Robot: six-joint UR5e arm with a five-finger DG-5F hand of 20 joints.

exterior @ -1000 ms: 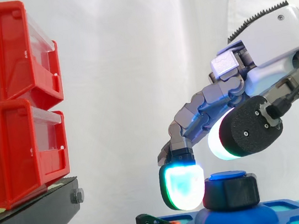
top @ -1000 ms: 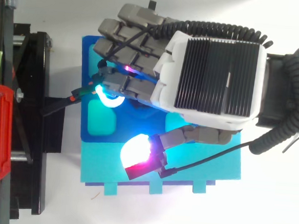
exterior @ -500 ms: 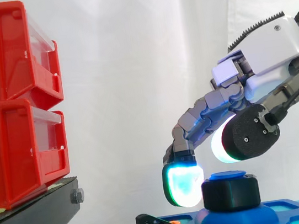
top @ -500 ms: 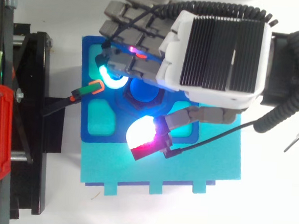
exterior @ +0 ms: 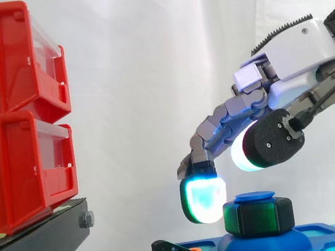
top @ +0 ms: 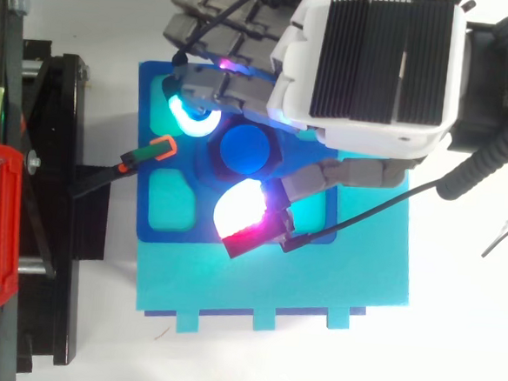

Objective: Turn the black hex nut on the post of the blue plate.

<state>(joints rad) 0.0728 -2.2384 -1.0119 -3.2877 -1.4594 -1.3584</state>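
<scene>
The black hex nut (exterior: pixel 258 217) sits on the blue post (top: pixel 244 149), which rises from a dome on the blue plate (exterior: pixel 332 232). My hand (exterior: pixel 298 57) hovers over it, fingers relaxed and gently bent. One glowing cyan fingertip (exterior: pixel 203 199) hangs just left of the nut and slightly above it. The thumb pad (exterior: pixel 246 152), which glows white and magenta from above, floats beside the nut and higher than it, without touching. Seen from above, the palm (top: pixel 368 59) lies past the post, and the post's round top shows between the fingers and thumb.
Two stacked red bins (exterior: pixel 10 116) stand on a black stand (exterior: pixel 41 249) at the left. A black clip with an orange tip (top: pixel 157 149) reaches onto the plate's left edge. The blue plate rests on a larger cyan board (top: pixel 317 282).
The hand has shifted off the post toward the top view's upper edge. The fingertip has come away from the nut's side, and the post top is now uncovered.
</scene>
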